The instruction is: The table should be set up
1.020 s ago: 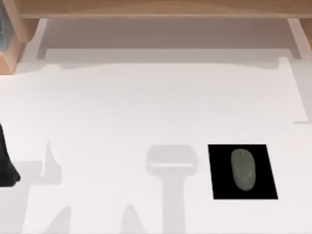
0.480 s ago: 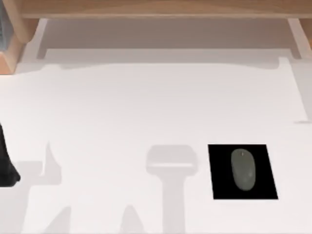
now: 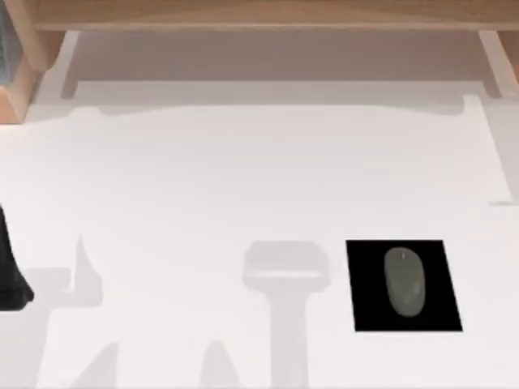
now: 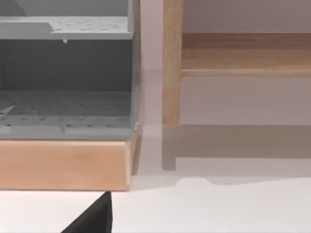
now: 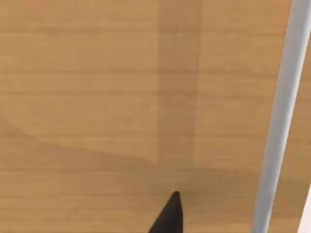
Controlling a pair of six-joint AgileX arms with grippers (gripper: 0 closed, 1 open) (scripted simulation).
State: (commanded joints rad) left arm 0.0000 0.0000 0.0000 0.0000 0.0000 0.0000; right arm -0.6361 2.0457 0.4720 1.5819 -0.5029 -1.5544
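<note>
At the table's left edge sits my left arm, parked; how its gripper's fingers stand I cannot tell. Well off to its right a grey mouse lies on a black pad, which rests on the white table

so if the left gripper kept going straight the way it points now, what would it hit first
Probably the grey perforated shelf unit on its light wooden base: the left gripper's dark fingertip aims over the plain white table toward it. Depth is unclear, so it might strike the base.
</note>
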